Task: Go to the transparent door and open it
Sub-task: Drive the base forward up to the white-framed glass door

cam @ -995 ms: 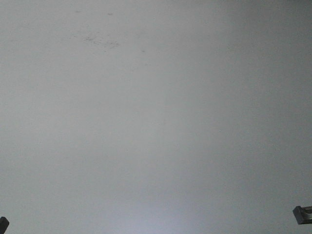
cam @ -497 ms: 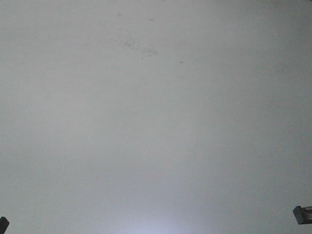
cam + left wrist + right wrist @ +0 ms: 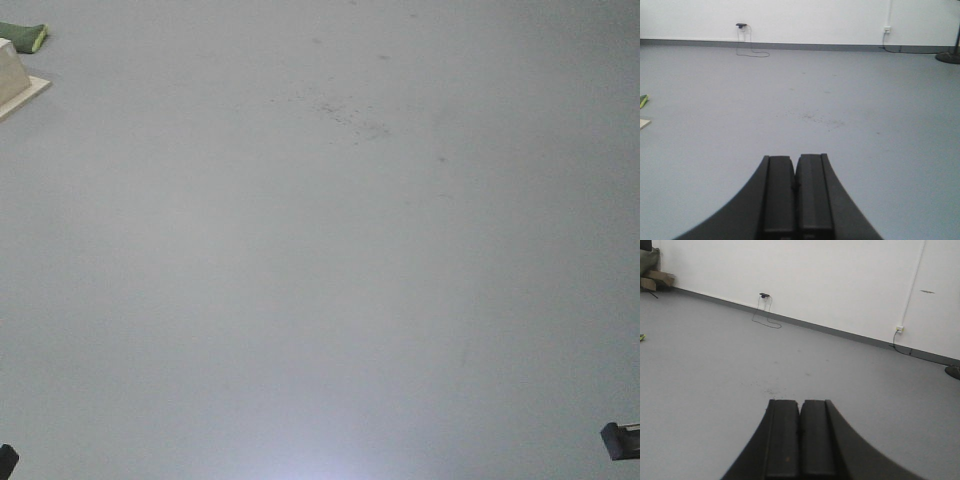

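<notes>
The floor point(image 3: 320, 260) is smooth grey with a faint sheen, dulled by a patch of dark specks point(image 3: 350, 118). The wall point(image 3: 815, 275) looks like matt white paint. The left end effector point(image 3: 795, 165) and right end effector point(image 3: 800, 407) look like smooth, matt black plastic

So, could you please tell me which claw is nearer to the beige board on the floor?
Left, most likely. The beige board lies ahead and leftward of the left claw; the right claw sits further right, its view missing the board.
</notes>
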Controlling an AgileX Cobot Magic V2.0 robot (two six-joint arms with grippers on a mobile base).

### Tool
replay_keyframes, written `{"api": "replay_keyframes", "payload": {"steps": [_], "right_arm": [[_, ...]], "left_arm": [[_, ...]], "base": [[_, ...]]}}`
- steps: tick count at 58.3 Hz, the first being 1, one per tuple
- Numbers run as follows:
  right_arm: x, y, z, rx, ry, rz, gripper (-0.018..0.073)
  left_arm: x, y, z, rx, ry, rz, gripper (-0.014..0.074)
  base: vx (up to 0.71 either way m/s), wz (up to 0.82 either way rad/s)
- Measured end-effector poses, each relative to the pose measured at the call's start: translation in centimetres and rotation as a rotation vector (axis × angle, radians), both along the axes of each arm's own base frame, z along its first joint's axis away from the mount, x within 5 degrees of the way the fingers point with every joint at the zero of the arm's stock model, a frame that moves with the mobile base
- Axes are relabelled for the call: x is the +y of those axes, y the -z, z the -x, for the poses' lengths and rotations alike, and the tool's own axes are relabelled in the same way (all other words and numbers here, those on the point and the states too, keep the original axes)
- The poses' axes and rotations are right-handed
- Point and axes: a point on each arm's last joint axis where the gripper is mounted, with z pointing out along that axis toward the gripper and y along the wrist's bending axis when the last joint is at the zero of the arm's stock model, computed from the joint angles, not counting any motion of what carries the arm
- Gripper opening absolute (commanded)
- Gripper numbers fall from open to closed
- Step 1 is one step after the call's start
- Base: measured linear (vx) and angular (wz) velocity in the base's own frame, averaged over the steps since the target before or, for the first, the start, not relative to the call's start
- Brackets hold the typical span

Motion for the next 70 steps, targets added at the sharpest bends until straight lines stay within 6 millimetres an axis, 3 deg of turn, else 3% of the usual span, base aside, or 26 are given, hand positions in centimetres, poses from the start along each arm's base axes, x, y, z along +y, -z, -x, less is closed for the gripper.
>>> {"api": "replay_keyframes", "payload": {"steps": [30,70], "right_arm": [[0.00,0.00,0.00,0.000,0.000,0.000,-0.0001],[0.00,0.00,0.00,0.000,0.000,0.000,-0.0001]], "left_arm": [[0.00,0.00,0.00,0.000,0.000,0.000,0.0003],[0.00,0.00,0.00,0.000,0.000,0.000,0.0003]], "base": [[0.44,0.25],[0.54,0.52]]}}
